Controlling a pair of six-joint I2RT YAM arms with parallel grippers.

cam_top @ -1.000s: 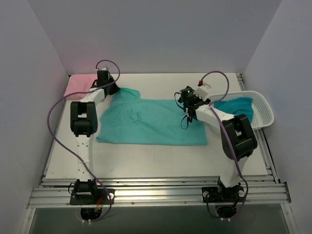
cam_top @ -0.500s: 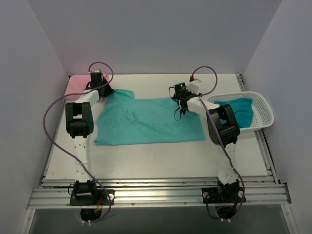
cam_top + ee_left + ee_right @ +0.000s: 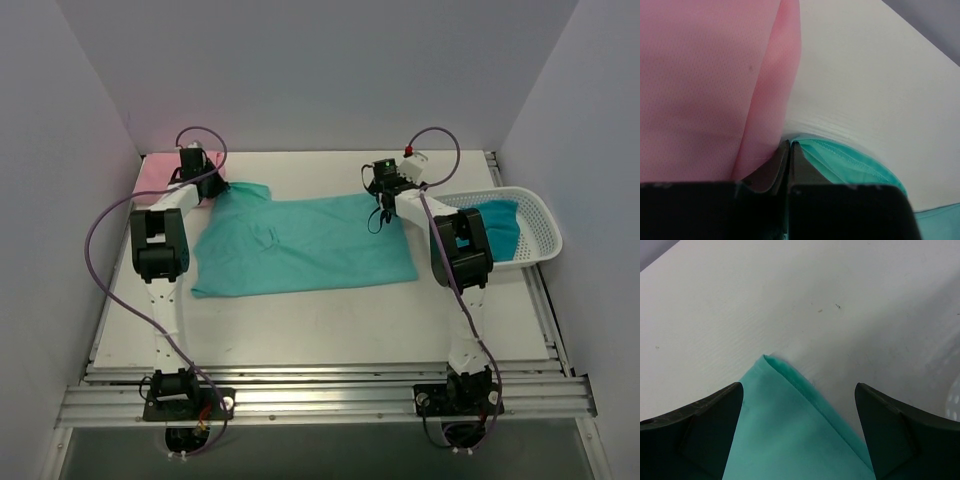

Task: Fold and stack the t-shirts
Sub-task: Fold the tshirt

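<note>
So your left tool (image 3: pixel 790 150) is way out at the back left of the table (image 3: pixel 320 320), closed right up, no gap between the tips. The stitched hem of the mint tee (image 3: pixel 300 245) runs straight into those tips, so it looks pinched there, at the tee's back-left corner. The folded edge of the pink tee (image 3: pixel 160 175) is touching the tool on its other side.

Your right tool (image 3: pixel 797 390) is spread wide with nothing in it. It hangs over the mint tee's back-right corner, and that corner lies flat on the table between the two black fingers (image 3: pixel 705 425), pointing away from the wrist. From the wrist view I can't tell if the fingers touch the cloth.

The mint tee itself is laid out flat across the middle of the table, a rough wide rectangle with a few small wrinkles left of centre.

Up close the pink cloth has a fine dotted knit and a soft rounded fold. The mint is smoother, with a double-stitched hem. The table is matte white with a few tiny specks.

The teal tee (image 3: pixel 495 222) sits bunched up in the white plastic mesh basket (image 3: pixel 545 235) at the right edge, well apart from both tools.
</note>
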